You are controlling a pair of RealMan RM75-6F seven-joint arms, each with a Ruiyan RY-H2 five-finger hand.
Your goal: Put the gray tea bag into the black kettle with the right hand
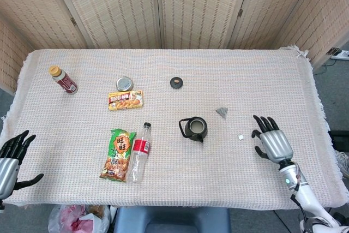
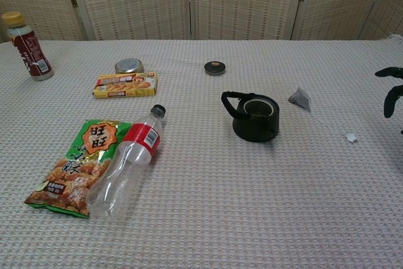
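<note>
The gray tea bag lies on the cloth, right of the black kettle, whose top is uncovered. Its small white tag lies nearer the front. My right hand hovers open, fingers spread, to the right of the tag and empty; in the chest view only its fingertips show at the right edge. At the table's front left corner my left hand is open and empty.
The kettle lid lies behind the kettle. Left of the kettle are a clear bottle, a green snack bag, a flat snack box, a tin and a brown drink bottle.
</note>
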